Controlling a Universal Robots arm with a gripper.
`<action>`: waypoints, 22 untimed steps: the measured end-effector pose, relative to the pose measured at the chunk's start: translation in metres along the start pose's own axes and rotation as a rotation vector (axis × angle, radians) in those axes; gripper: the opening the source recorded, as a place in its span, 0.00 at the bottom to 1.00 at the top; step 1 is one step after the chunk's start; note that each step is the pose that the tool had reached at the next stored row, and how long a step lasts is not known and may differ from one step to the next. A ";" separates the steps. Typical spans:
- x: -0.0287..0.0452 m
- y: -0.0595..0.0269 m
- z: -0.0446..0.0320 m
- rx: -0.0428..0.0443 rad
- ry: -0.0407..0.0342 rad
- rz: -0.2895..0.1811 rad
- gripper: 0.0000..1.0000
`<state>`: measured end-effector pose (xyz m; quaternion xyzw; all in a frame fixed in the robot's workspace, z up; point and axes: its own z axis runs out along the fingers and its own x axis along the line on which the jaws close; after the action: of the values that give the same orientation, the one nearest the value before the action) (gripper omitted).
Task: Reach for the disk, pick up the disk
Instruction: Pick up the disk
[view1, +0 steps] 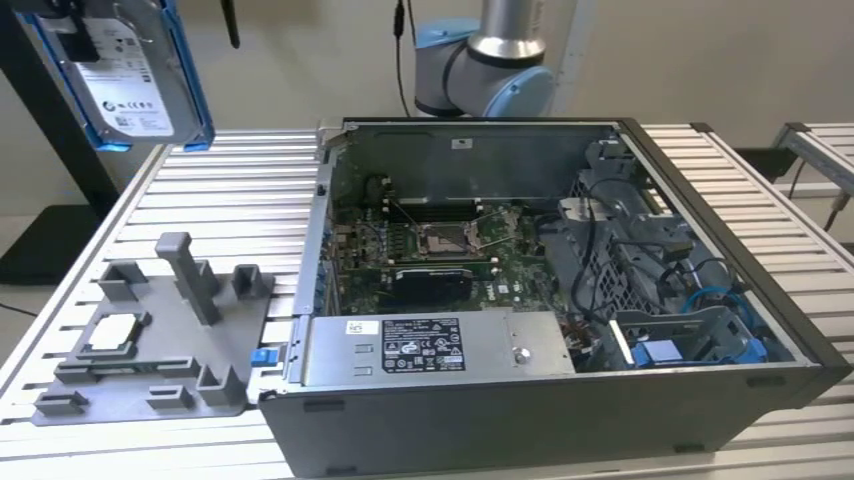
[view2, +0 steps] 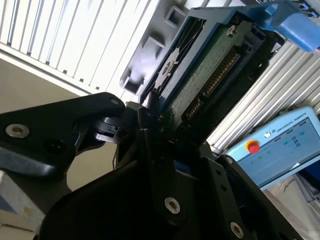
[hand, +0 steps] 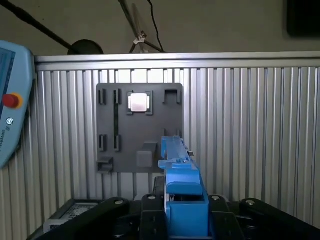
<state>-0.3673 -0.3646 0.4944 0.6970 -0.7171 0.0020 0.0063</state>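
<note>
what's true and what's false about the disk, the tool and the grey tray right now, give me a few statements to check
1. The tool grips the disk up off the table. True.
2. The disk lies in the grey tray. False: it hangs in the air above the tray.
3. A small white-grey part sits in the tray. True.
4. The computer case is closed, with its side panel on. False: it lies open, with the motherboard showing.
5. The disk has red rails along its edges. False: the rails are blue.
</note>
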 end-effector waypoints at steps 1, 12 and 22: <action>-0.0001 -0.0043 0.0000 0.0000 -0.0001 0.000 0.00; -0.0015 -0.0536 -0.0003 0.0000 0.0000 0.000 0.00; -0.0025 -0.0892 -0.0006 -0.0001 0.0000 0.000 0.00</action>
<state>-0.2781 -0.3646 0.4944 0.6970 -0.7170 0.0020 0.0063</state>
